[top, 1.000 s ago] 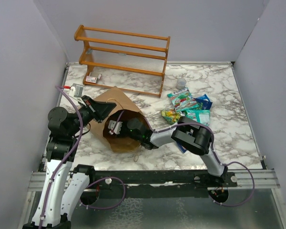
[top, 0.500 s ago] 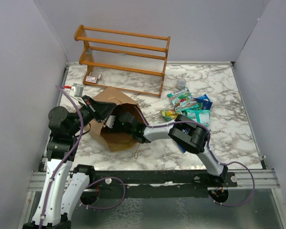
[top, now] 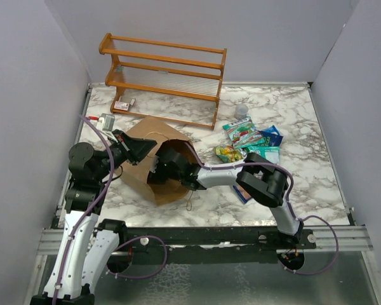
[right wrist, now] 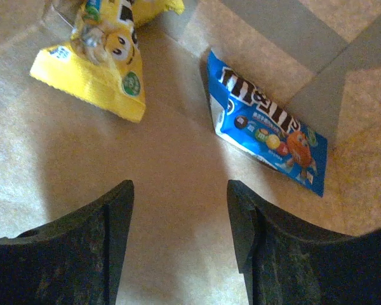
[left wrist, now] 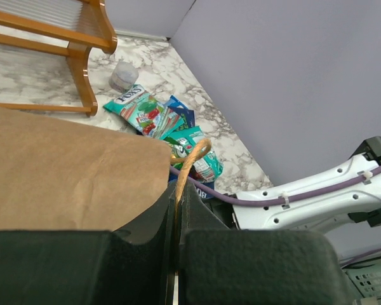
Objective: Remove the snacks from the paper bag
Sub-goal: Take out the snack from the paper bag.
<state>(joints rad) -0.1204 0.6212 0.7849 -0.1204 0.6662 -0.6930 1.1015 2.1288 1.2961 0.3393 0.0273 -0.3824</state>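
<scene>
While the paper bag (top: 157, 130) lies on its side left of centre on the desk (top: 292, 114), its dark mouth turned toward the right of the overhead frame, I have both arms at it. My left tool (left wrist: 178, 194) is clamped together on the bag's twisted handle (left wrist: 193, 155), which rises as a thin tan loop from between the fingers in the middle of the left wrist view. My right tool (right wrist: 180, 190) is reached in through the mouth, its fingers (right wrist: 89, 244) spread apart and gripping nothing, over the bag's inner paper.

Two snacks lie inside ahead of it. A yellow packet (right wrist: 105, 70) sits at the upper left of the right wrist frame, cropped by the top edge, its long axis running roughly top to bottom. A blue packet (right wrist: 267, 130) lies flat at centre right, printed face up, its long axis running from upper left to lower right. They are apart from each other, and neither touches the fingers.

Outside the bag, a pile of snacks (top: 254, 143) in green, teal and blue sits right of centre overhead, with a small clear cup (top: 241, 111) just above it. A wooden rack (top: 106, 46) stands at the upper left.
</scene>
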